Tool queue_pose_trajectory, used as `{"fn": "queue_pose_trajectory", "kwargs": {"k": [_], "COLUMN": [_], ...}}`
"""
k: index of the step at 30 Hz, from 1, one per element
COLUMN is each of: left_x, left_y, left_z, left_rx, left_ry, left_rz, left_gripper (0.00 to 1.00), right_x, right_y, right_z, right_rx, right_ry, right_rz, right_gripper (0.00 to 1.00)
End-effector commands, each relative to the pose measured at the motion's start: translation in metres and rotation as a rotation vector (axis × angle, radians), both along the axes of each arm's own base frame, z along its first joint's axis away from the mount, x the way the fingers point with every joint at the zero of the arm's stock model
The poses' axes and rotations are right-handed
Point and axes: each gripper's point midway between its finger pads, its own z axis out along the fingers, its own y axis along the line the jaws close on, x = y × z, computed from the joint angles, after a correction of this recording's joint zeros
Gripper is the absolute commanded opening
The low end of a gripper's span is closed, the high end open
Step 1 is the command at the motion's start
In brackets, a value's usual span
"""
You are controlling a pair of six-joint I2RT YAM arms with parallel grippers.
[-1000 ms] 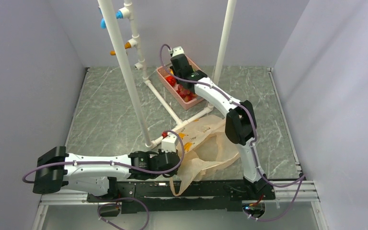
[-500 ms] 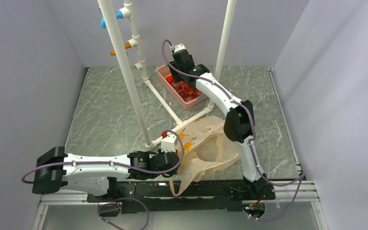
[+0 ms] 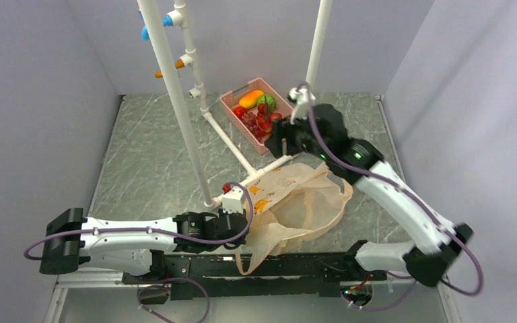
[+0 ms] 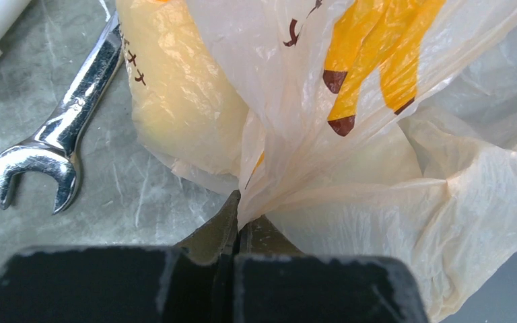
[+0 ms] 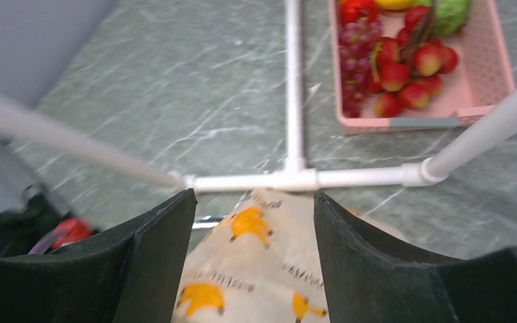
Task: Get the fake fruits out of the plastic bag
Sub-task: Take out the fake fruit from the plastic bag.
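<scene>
The plastic bag (image 3: 299, 202) lies crumpled on the table in front of the arms, peach-beige with orange marks. My left gripper (image 3: 244, 227) is shut on a fold of its near-left edge (image 4: 256, 195). In the left wrist view a pale yellow rounded shape (image 4: 182, 101) shows through the film. My right gripper (image 3: 276, 138) hangs open over the bag's far edge, and the bag (image 5: 256, 269) shows between its fingers with nothing held. Red-purple grapes (image 5: 357, 47) and small red fruits (image 5: 404, 67) lie in the pink basket (image 3: 232, 101).
The basket also holds an orange fruit (image 3: 250, 99) and a green one (image 3: 266, 101). A white pipe frame (image 3: 175, 101) stands on the table, with floor pipes (image 5: 295, 101) between basket and bag. A steel wrench (image 4: 60, 148) lies beside the bag.
My right gripper opened over the basket, left the small red fruits there, and drew back toward the bag as its arm swung right. The left gripper kept its grip on the bag.
</scene>
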Motion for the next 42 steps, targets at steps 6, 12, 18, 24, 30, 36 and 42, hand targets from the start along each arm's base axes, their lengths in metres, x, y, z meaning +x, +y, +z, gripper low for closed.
{"fn": "queue_pose_trajectory", "kwargs": {"k": [6, 12, 18, 24, 30, 36, 42], "left_x": [0.012, 0.019, 0.028, 0.031, 0.035, 0.035, 0.032], "left_y": [0.000, -0.009, -0.014, -0.018, -0.020, -0.027, -0.038], "left_z": [0.037, 0.068, 0.103, 0.125, 0.135, 0.126, 0.130], "left_rx": [-0.002, -0.032, -0.032, -0.082, -0.106, -0.106, -0.173], "left_ry": [-0.078, -0.136, -0.196, -0.232, -0.246, -0.220, -0.203], "left_rz": [0.026, 0.007, 0.000, -0.007, -0.008, -0.018, -0.028], "left_gripper": [0.00, 0.00, 0.00, 0.00, 0.00, 0.00, 0.00], "right_x": [-0.139, -0.166, -0.163, -0.130, -0.122, -0.126, -0.114], "right_y": [-0.007, -0.017, -0.021, -0.045, -0.032, -0.012, -0.011], "right_z": [0.003, -0.053, -0.095, -0.131, -0.150, -0.169, -0.201], "right_rx": [0.241, 0.215, 0.259, 0.167, 0.150, 0.184, 0.101], "right_ry": [0.035, 0.158, 0.224, 0.222, 0.323, 0.385, 0.408], "right_rz": [0.463, 0.509, 0.405, 0.152, 0.131, 0.211, 0.168], "right_gripper": [0.62, 0.49, 0.32, 0.28, 0.35, 0.50, 0.60]}}
